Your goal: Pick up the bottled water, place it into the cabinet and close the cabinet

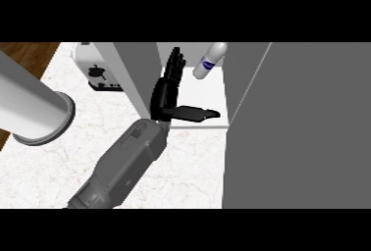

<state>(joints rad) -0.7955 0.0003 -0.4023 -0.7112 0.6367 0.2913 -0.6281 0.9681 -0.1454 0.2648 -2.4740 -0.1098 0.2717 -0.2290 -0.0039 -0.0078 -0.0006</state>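
Left hand, black, on a grey forearm coming up from the lower edge, has fingers straight and together pointing into the cabinet, thumb stuck out to the right, holding nothing. Right hand not visible; a thick grey cylinder with a flared end crosses the left of the view, can't tell what it belongs to.

White marbled counter top under the forearm. Beyond the hand, grey open-fronted cabinet with a white shelf floor. White plastic water bottle with a blue label already sits inside, at the back right, well clear of the fingertips. Large grey cabinet door panel stands open on the right, filling that side. White toaster-like appliance sits left of the cabinet.

Judgement: placing looks done, closing is the step left. To do it well, pull the hand straight back out without swinging the thumb toward the bottle, clear the left wall, then get flat fingers behind the door's outer face and sweep it shut in one arc.
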